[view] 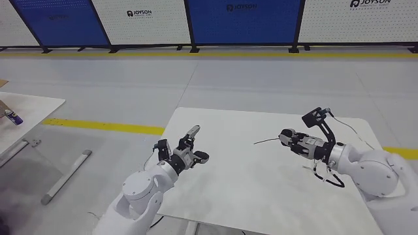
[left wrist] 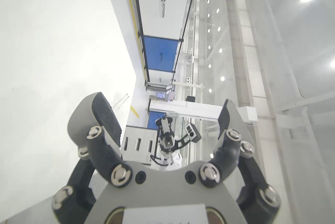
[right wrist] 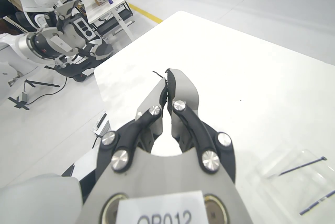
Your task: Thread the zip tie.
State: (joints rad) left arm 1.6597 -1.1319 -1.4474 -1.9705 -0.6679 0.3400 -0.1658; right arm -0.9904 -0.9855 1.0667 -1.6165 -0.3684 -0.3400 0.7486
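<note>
Pinching the zip tie (view: 266, 141) at mid-right of top view, R gripper (view: 285, 136) aims its tail frame-left toward the spread, empty L gripper (view: 198, 145), well apart

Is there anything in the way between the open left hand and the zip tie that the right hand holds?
Nothing visible does. The right hand is shut on the zip tie, whose free end points toward the open left hand. The space between them, above the table, holds no object.
</note>
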